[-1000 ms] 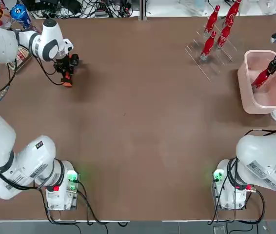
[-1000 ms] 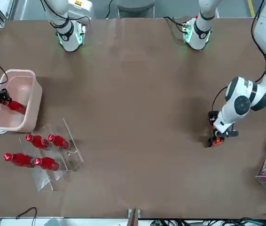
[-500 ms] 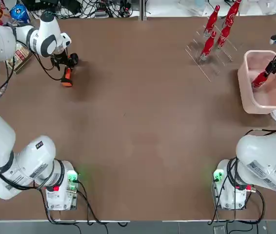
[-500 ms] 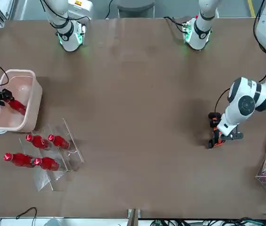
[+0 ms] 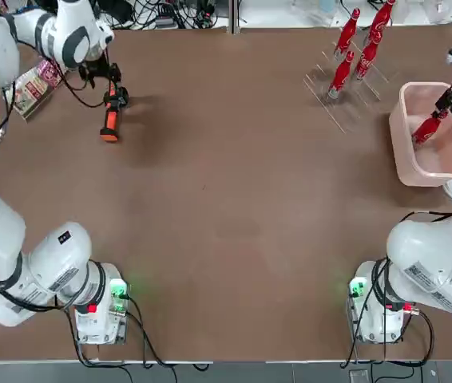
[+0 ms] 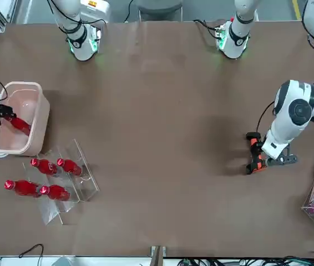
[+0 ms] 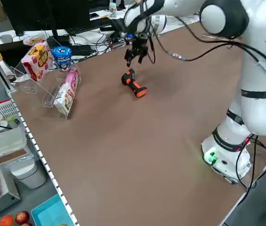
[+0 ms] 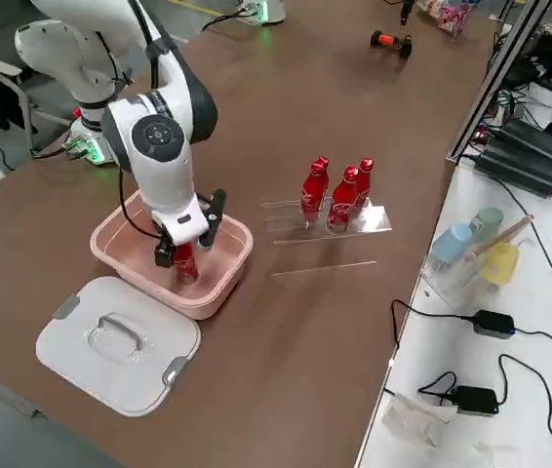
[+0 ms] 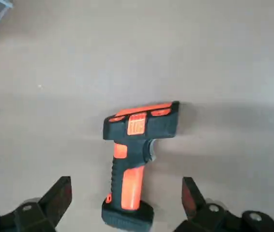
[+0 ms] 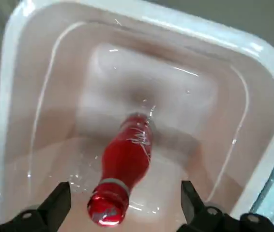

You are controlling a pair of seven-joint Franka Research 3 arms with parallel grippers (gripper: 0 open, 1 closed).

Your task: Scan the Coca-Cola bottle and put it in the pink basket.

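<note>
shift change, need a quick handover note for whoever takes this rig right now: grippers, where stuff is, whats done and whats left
Left gripper: open, just above the scanner, which lies on the table at its far left.
Right gripper: open, over the pink basket, holding nothing.
Coca-Cola bottle: inside the pink basket, leaning cap-up, free of the fingers.
Four more red bottles stand in the clear rack beside the basket. The basket's lid lies on the table next to it.
Done: bottle placed in the basket, scanner set down.
Left: pull both arms clear; whether the scan registered cannot be told.
</note>
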